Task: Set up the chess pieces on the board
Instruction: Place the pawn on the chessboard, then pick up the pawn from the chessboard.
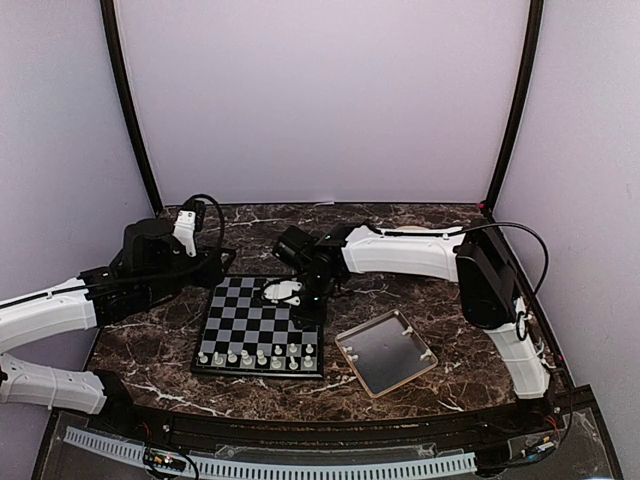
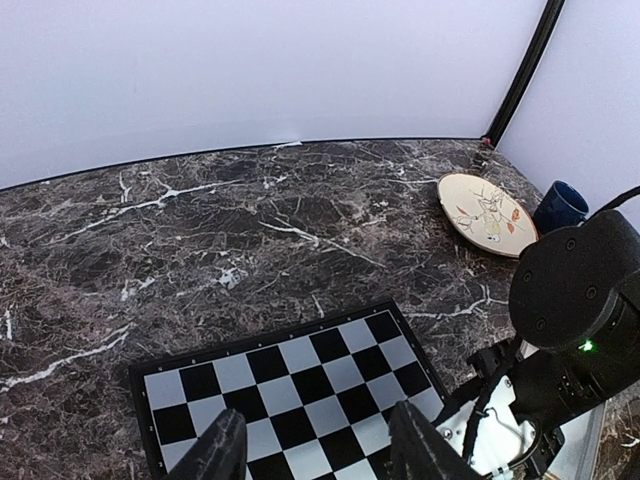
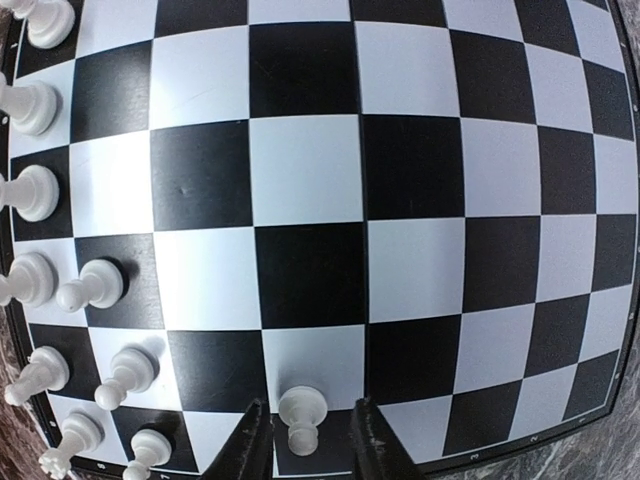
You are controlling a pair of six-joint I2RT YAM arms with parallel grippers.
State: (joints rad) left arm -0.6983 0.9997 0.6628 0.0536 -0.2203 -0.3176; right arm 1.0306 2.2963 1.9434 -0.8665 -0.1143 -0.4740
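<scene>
The chess pieces (image 1: 262, 356) mostly line the board's (image 1: 250, 305) near edge, a few lie in the tray (image 1: 385, 355); left gripper (image 2: 318, 412) spread empty, right gripper (image 3: 310, 404) spread astride a pawn (image 3: 302, 425).

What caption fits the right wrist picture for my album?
Right gripper straddling a small white plastic chess pawn on the black-and-white checkered board.
</scene>
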